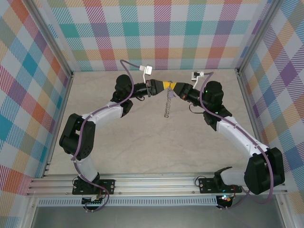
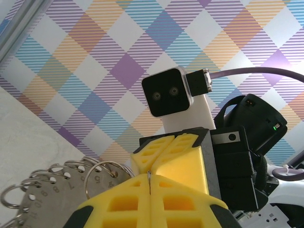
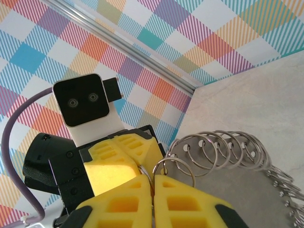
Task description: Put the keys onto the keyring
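Observation:
High above the table, my left gripper (image 1: 161, 87) and right gripper (image 1: 172, 88) meet tip to tip. The keyring (image 1: 167, 103) hangs edge-on below them. It is a grey metal plate (image 3: 237, 190) with numbered holes (image 2: 45, 197) and silvery loops along its rim. My left gripper (image 2: 150, 184) is shut on a thin metal edge of it. My right gripper (image 3: 153, 186) is shut on one small loop (image 3: 174, 164) at the rim. Each wrist view shows the other arm's yellow fingers (image 2: 166, 145) (image 3: 118, 159) right opposite. The keys are hidden.
The beige tabletop (image 1: 156, 142) lies well below the hanging ring. Checked walls (image 1: 161, 33) and aluminium posts (image 1: 244, 80) close in the back and sides. Both arms arch inward from their bases at the near rail (image 1: 156, 183).

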Available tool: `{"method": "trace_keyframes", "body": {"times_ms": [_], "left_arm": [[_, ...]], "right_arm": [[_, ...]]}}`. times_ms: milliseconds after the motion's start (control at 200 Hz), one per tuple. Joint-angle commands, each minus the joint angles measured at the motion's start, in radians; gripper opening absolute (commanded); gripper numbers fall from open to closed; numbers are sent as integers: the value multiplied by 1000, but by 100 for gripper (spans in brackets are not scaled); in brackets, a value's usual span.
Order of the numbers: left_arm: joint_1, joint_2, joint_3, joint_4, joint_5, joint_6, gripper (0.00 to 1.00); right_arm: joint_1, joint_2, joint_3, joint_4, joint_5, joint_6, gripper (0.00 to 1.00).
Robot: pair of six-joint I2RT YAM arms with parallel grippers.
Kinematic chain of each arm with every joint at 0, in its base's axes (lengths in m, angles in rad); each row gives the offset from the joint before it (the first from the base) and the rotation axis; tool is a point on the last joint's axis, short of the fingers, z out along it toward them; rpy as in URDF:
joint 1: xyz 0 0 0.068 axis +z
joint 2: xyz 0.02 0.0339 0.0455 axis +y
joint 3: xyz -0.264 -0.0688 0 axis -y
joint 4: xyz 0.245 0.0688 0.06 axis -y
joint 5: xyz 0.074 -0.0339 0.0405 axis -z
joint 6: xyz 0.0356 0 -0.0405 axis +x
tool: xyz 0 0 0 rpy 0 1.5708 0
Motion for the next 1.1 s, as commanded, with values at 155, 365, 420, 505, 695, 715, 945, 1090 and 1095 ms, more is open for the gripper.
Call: {"method": "trace_keyframes", "body": {"times_ms": [155,365,420,505,695,715,945,1090,1095], "left_arm": [[-17,5,5,52,29,1,0],[-15,-30,21,-47,25,57,11],[-14,-43,21,-77,22,84,19],[-8,-65,22,-129,16,125,29],[30,-115,17,-246,33,224,40],[33,-119,20,-261,40,236,40],[56,-143,40,-423,94,370,43],[77,-140,42,-427,125,375,41],[78,-140,41,-427,126,375,41]], "right_arm": [[-20,5,34,45,-48,3,0],[-83,37,39,67,-142,6,0],[-97,44,40,72,-171,1,0],[-113,50,52,53,-211,-23,0],[-142,74,101,-19,-321,-111,0],[-145,79,110,-27,-339,-120,0],[-150,133,187,-159,-482,-268,0],[-150,166,206,-160,-542,-277,0],[-150,167,206,-159,-543,-276,0]]}}
